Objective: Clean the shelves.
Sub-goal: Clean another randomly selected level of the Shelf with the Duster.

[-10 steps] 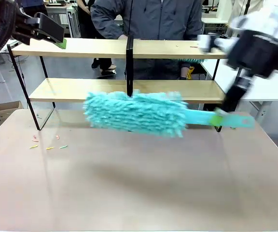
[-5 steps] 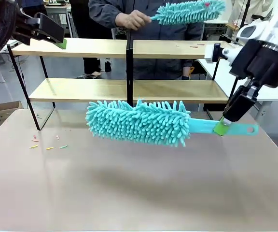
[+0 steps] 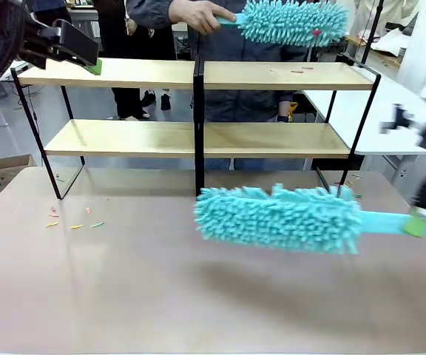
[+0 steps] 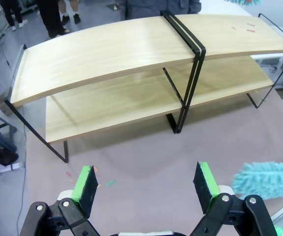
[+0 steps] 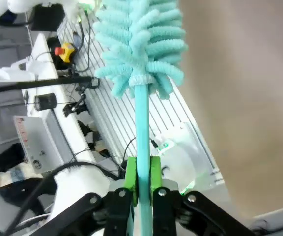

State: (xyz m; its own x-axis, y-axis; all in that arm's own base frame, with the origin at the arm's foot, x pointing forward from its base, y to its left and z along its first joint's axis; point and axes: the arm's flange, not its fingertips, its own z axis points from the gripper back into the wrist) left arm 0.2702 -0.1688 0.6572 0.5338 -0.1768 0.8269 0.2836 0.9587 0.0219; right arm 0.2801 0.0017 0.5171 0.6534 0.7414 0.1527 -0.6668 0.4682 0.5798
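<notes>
Teal duster [image 3: 279,218] clamped in blurred right gripper [image 5: 142,184]; left gripper [image 4: 146,184] wide open, apparently empty.

The right gripper [image 3: 420,222] is carrying its teal duster [image 3: 279,216] rightward and lower over the surface [image 3: 124,288], while the person's hand [image 3: 194,12] is lifting a second duster [image 3: 291,21] higher above the shelves [image 3: 146,72].

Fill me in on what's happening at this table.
The right gripper is shut on the handle of a fluffy teal duster, holding it above the table in front of the shelves. A person's hand holds a second duster over the top shelf. The left gripper hangs open near the shelves' left end.
</notes>
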